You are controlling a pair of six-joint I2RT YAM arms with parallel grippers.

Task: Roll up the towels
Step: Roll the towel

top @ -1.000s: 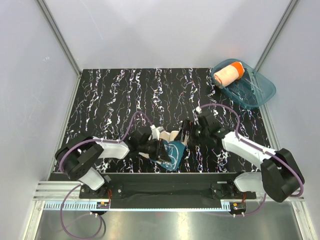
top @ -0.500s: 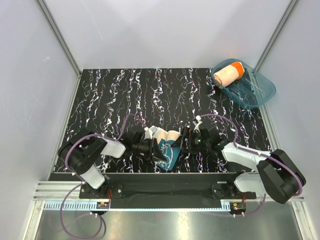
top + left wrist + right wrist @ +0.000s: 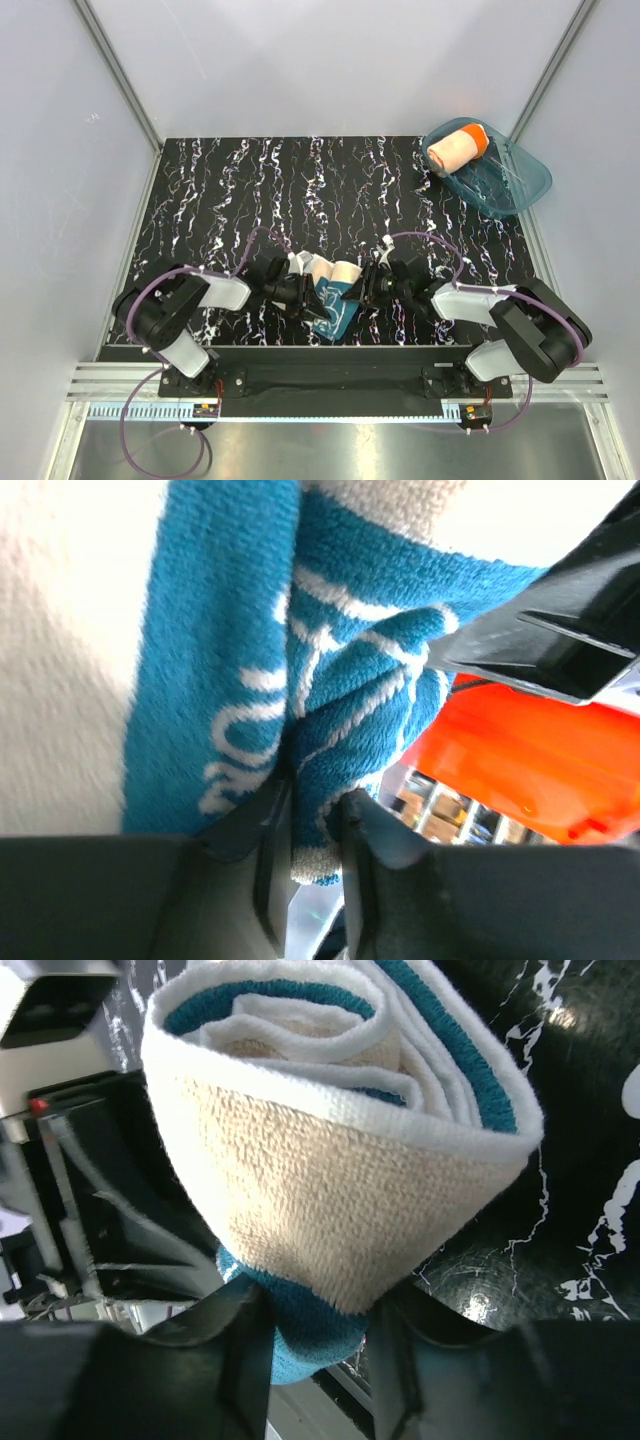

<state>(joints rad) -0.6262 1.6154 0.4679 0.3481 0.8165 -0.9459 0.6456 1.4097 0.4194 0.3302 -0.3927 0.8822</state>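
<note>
The teal-blue towel point(image 3: 338, 298), partly rolled with a cream patch showing, lies near the front edge between both grippers. My left gripper point(image 3: 308, 300) is shut on a fold of it; in the left wrist view the towel point(image 3: 230, 680) sits pinched at the gripper point(image 3: 315, 825). My right gripper point(image 3: 358, 288) holds the towel's right end. In the right wrist view the rolled towel point(image 3: 320, 1190) shows its spiral, and the gripper point(image 3: 318, 1335) is shut on its lower teal layers. The orange towel point(image 3: 455, 148) lies rolled in the tub.
A translucent teal plastic tub point(image 3: 510, 185) stands at the back right corner of the black marbled mat point(image 3: 250, 190). White walls close in the sides and back. The arms' mounting rail point(image 3: 330, 378) runs just in front of the towel.
My right gripper has moved left and down onto the teal towel's right end and closed from wide open. The left gripper shifted slightly left, still holding the towel.
</note>
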